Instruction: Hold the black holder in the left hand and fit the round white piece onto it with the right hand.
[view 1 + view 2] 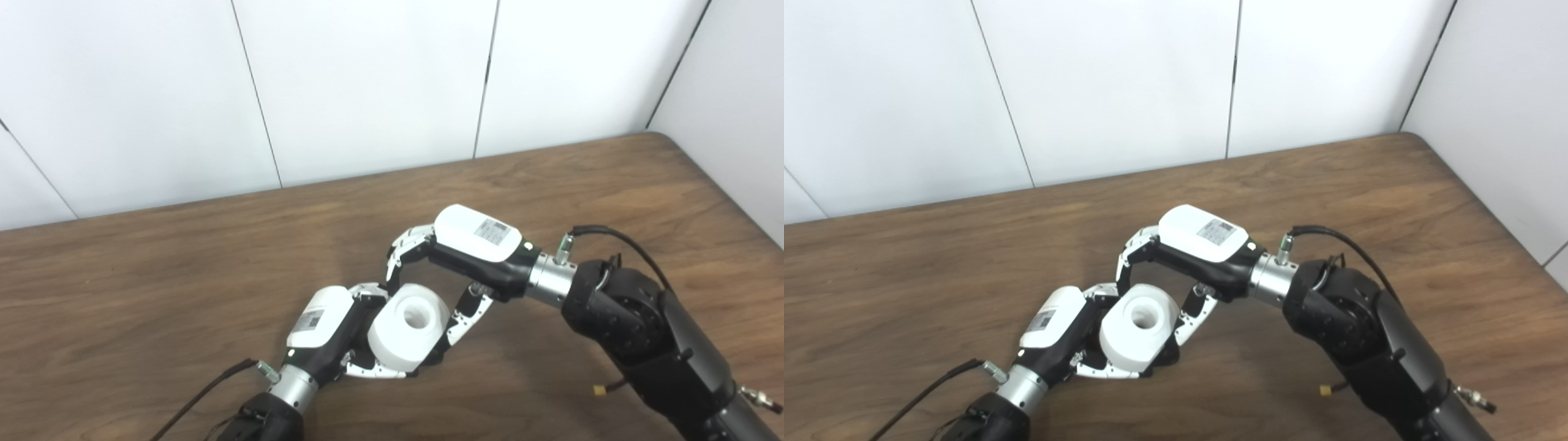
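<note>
Left eye view: just below the middle of the frame, the round white piece is seen cradled in the left hand, whose fingers are curled under and around it, while the black holder is barely visible beneath it and its seating cannot be told. The right hand, entering from the right, is arched over the piece with fingers touching its upper left edge and thumb beside its right edge. The piece's bore is tilted up toward the camera, so any further push would probably be directed down along that axis.
</note>
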